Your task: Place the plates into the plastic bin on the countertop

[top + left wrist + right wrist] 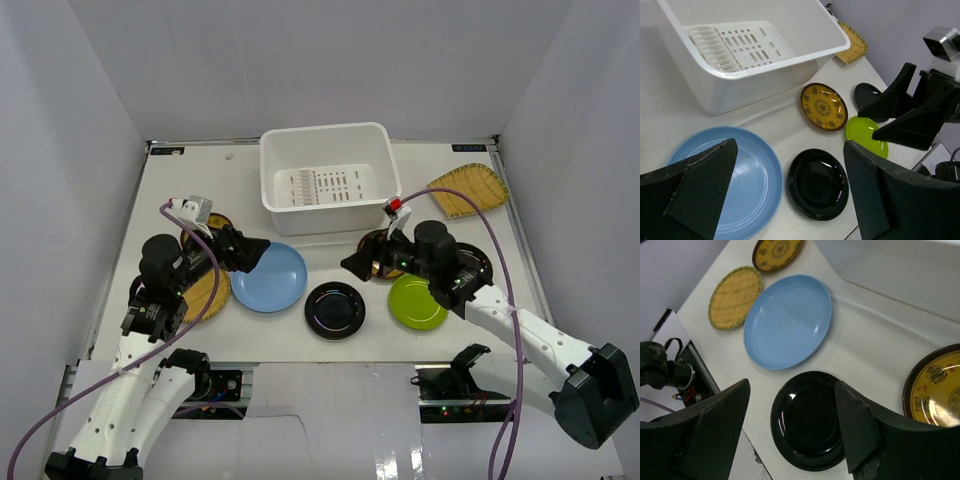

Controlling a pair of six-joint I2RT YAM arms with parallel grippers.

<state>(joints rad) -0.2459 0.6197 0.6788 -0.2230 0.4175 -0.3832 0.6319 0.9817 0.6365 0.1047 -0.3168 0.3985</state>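
The white plastic bin (325,212) stands empty at the back centre of the countertop (470,335). In front of it lie the light blue plate (270,277), a glossy black plate (335,309) and the lime green plate (417,302). My left gripper (255,252) is open and empty above the blue plate's left edge (750,180). My right gripper (358,262) is open and empty, hovering above the black plate (807,420). A gold-patterned plate (376,248) lies partly under the right gripper. The other black plate (478,265) is partly hidden by the right arm.
A yellow woven plate (465,190) leans at the back right corner. Another woven plate (205,293) and a second gold-patterned plate (218,222) lie under my left arm. White walls enclose the table on three sides.
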